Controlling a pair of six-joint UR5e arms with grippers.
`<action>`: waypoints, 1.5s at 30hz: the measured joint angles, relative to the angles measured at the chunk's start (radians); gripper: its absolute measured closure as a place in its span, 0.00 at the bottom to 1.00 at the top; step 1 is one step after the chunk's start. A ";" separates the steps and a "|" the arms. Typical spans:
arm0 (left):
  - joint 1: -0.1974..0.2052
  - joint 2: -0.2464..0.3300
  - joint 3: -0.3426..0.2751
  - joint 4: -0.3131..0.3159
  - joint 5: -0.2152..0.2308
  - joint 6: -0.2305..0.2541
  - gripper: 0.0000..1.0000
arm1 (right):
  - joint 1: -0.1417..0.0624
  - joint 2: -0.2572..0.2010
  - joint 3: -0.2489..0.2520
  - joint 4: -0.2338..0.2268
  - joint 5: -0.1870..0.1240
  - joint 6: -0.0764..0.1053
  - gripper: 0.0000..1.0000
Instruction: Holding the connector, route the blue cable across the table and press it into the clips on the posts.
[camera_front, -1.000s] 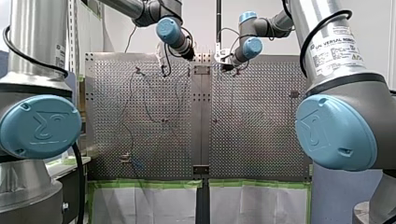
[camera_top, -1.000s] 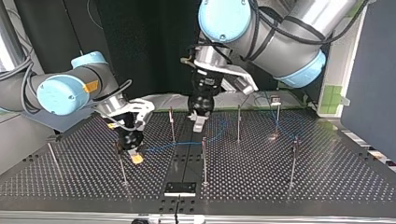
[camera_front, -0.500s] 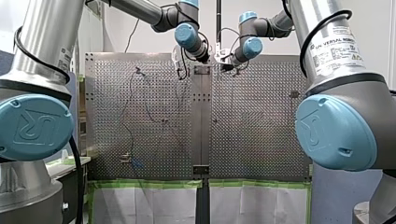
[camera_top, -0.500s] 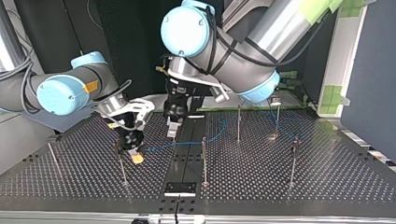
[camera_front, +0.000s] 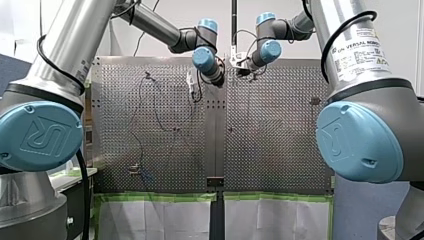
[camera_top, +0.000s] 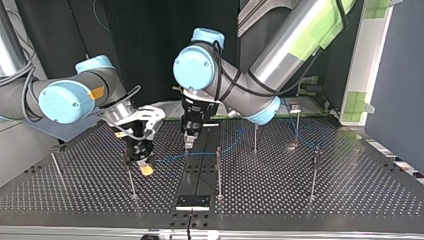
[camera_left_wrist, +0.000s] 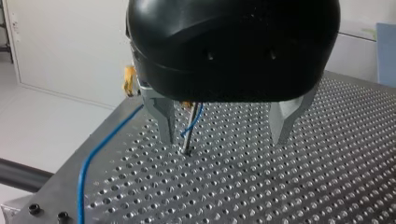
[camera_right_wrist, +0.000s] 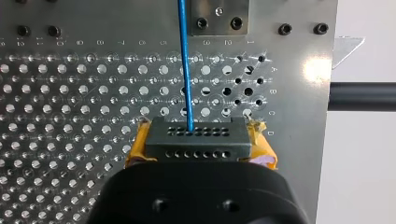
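While the connector is held: perforated table, two arms, surroundings

Where the top view looks across it, the table (camera_top: 350, 192) is a grey metal sheet drilled all over with holes, in two halves joined by a plain centre strip (camera_front: 216, 130).
- Posts (camera_top: 218, 170): several, thin and upright, standing well apart.
- Blue cable (camera_top: 172, 160): runs from the connector (camera_right_wrist: 196, 142) toward the table's middle, then lies in loose loops over the front view's left half.
- My right gripper (camera_top: 145, 169): yellow pads (camera_right_wrist: 135, 151) clamped on the dark, many-holed connector, low over the table near its edge.
- My left gripper (camera_left_wrist: 223, 139): metal fingers (camera_left_wrist: 164, 116) spread apart, with a post and a bit of cable between them, close to one finger.
- Surroundings: a dark backdrop behind the arms in the top view and a white wall in the front view. Green tape (camera_front: 160, 197) edges the white sheets below the table.
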 joint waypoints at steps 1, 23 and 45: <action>0.001 -0.002 0.000 0.001 -0.003 0.002 0.00 | 0.000 0.000 0.000 0.000 0.000 0.000 1.00; -0.019 0.056 -0.021 0.010 -0.131 0.014 0.00 | -0.008 0.000 0.000 0.001 -0.008 0.000 1.00; 0.020 0.044 -0.003 0.117 -0.026 0.025 0.00 | -0.008 0.001 0.000 0.000 -0.009 0.000 1.00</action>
